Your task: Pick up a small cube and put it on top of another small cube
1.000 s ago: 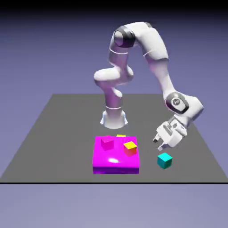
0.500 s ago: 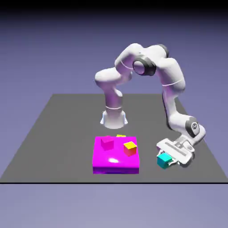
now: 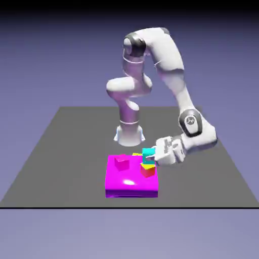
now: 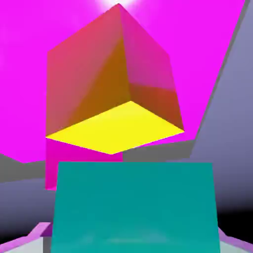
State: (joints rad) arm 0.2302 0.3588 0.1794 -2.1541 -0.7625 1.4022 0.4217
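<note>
We see our gripper (image 3: 152,157) clamped on the cyan cube (image 3: 148,153), which hangs just above the red-and-yellow cube (image 3: 147,170) at the right end of the flat magenta slab (image 3: 126,186), with a small magenta cube (image 3: 121,162) to the exterior view's left on the slab.

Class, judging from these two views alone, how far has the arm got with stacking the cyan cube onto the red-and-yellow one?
Done: the cyan cube is off the table, gripped by the pincer; the hand view shows it large at the bottom edge. In hand: it is carried just above the red-and-yellow cube, which sits on the magenta slab. Left: lowering it squarely onto the yellow top face and letting go.
</note>
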